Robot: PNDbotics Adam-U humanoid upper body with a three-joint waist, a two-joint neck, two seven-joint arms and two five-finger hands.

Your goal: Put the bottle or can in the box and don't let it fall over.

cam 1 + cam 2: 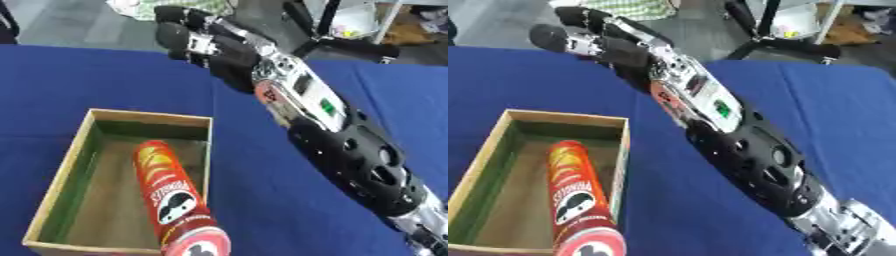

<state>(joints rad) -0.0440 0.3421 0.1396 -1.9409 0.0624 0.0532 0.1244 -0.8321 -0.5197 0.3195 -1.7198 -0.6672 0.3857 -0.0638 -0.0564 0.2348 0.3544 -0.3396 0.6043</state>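
Your robot's right hand (206,47) is hanging above the blue table (105,85), its arm reaching in from the lower right corner and stretching diagonally toward the upper left. The fingers (579,20) are curling loosely inward with gaps between them, and they are holding nothing; the thumb side is showing as a dark rounded tip to the left of them.

Well below the fingers and to their left, nearer to you, an open wooden box (74,150) is sitting on the table with greenish inner walls. Inside it a red crisp can (171,195) is lying tilted, well apart from the fingertips and touching neither the hand nor the arm. Its long axis is running at a slant, and because the head is looking down on it, the can is appearing as a long tube: its base is resting on the box floor toward the end of the box nearer the fingers, while its top end is pointing up toward the camera and showing at the bottom edge of both views. The top is overlapping the near wall of the box in the picture. The can's printed label, with a moustached face, is facing up, toward the camera
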